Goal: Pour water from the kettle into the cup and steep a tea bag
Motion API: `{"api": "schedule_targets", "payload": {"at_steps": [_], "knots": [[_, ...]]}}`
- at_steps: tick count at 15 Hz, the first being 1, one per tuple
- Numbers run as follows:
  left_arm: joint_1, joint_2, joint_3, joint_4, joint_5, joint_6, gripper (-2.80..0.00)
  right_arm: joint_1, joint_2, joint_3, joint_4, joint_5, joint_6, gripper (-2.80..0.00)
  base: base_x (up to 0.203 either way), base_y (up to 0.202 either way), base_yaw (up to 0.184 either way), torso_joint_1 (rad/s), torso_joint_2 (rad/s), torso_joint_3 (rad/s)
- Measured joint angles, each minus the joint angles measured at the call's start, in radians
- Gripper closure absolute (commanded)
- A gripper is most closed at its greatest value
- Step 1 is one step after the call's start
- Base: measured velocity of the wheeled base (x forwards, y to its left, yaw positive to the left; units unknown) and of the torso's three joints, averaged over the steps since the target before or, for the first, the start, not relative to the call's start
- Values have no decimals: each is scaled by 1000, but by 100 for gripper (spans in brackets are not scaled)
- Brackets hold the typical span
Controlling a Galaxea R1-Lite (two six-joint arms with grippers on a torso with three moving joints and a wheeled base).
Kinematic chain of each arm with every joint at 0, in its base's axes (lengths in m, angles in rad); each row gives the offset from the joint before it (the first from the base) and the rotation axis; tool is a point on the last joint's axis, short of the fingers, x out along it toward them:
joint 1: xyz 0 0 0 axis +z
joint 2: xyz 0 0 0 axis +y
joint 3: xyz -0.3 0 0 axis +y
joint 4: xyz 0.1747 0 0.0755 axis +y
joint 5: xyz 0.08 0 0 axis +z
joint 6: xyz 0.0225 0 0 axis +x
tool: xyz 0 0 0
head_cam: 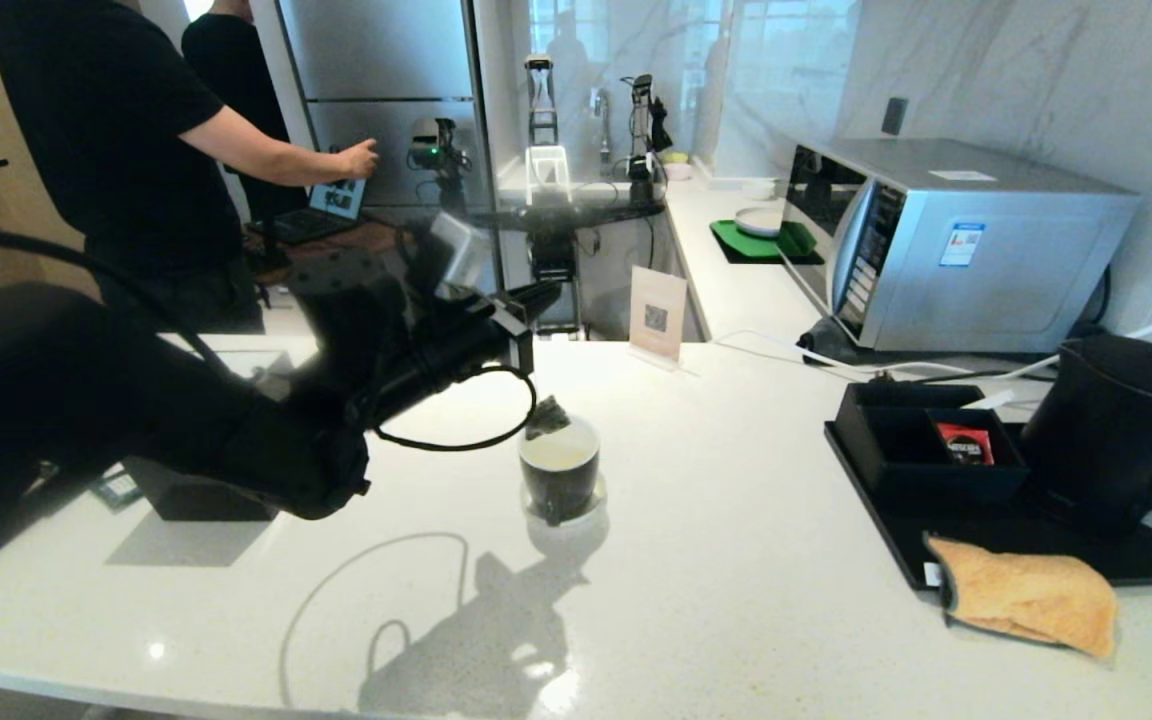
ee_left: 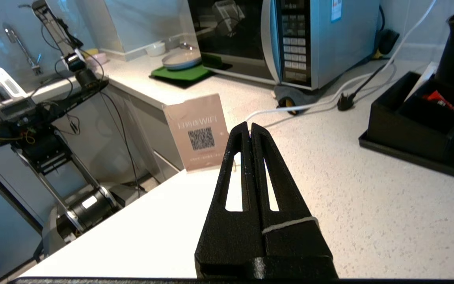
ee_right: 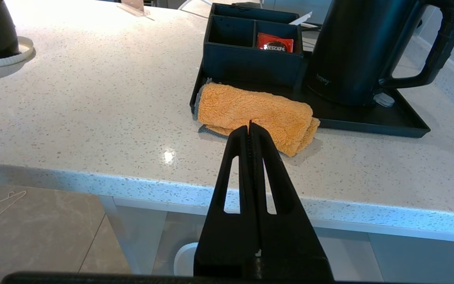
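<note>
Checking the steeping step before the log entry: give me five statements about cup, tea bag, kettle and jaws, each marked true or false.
1. The tea bag sits at the rim of the cup. True.
2. The kettle is tilted over the cup. False: it stands upright on the black tray.
3. The left gripper has shut jaws. True.
4. The right gripper holds the orange cloth. False: it is shut, holding nothing.
5. The cup stands on the tray. False: on a coaster on the counter.

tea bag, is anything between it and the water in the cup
Nothing visible. The tea bag hangs right over the open cup, just above its rim, with no lid or other thing between. The left gripper sits above and behind it, its fingers shut on the string.
</note>
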Motion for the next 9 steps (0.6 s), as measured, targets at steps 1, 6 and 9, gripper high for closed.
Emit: {"api": "schedule_targets", "payload": {"at_steps": [1, 6, 9], "knots": [[0, 7, 0, 0, 0, 2, 0, 0, 0, 0, 0, 1, 0, 0, 0, 0, 0, 0, 0, 0], [-5, 43, 0, 0, -3, 28, 0, 0, 1, 0, 0, 1, 0, 0, 0, 0, 0, 0, 0, 0], [-5, 65, 0, -3, -12, 35, 0, 0, 1, 0, 0, 0, 0, 0, 0, 0, 0, 0, 0, 0]]}}
